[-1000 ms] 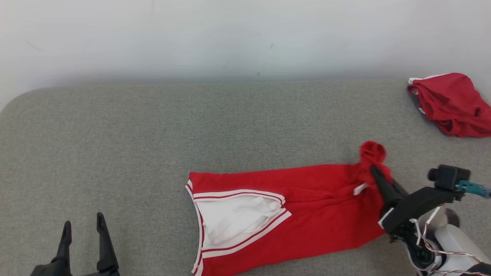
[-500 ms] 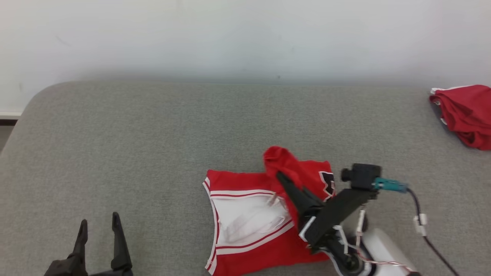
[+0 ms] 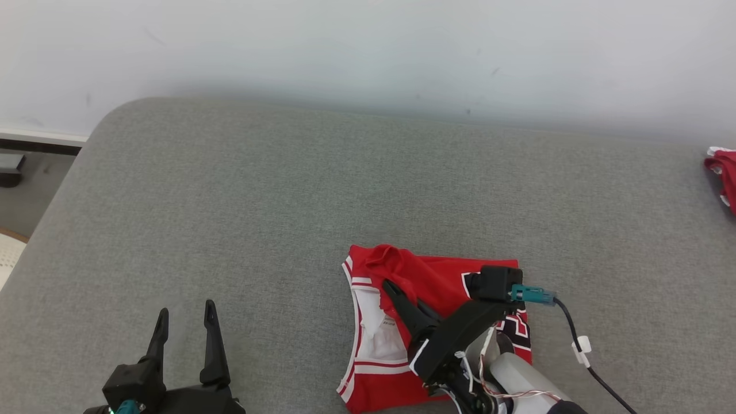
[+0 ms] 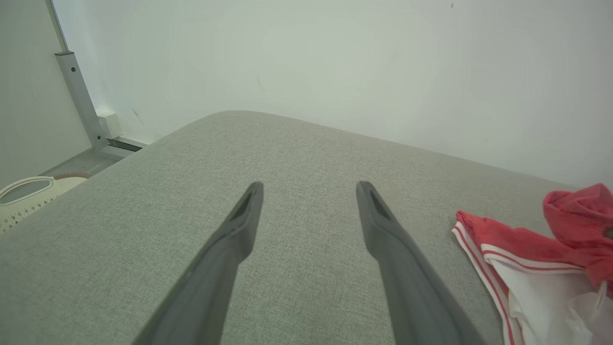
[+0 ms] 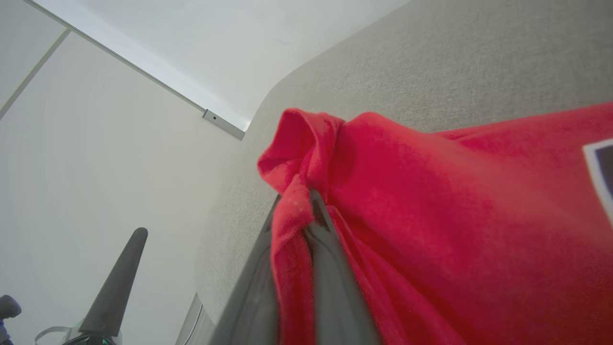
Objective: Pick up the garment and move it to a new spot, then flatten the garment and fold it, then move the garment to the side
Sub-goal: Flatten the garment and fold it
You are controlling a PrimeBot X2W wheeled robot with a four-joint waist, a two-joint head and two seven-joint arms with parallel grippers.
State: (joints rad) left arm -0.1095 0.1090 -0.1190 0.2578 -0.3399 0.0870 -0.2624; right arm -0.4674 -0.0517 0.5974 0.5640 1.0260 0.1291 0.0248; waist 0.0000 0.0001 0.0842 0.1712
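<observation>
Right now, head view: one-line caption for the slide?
Right gripper shut on a bunched fold of the red jersey on the grey pad; left gripper open, clear of the cloth.

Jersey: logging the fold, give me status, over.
Left gripper open, above grey cushion. Right gripper shut on jersey edge, red layer doubled over itself. Other red garment far right, well apart; not in the way.

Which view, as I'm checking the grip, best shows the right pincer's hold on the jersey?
Right wrist view: close up, the right pincer is shut on a fold of the red jersey. Head view shows it smaller, from above; left wrist view shows the jersey's striped edge.
</observation>
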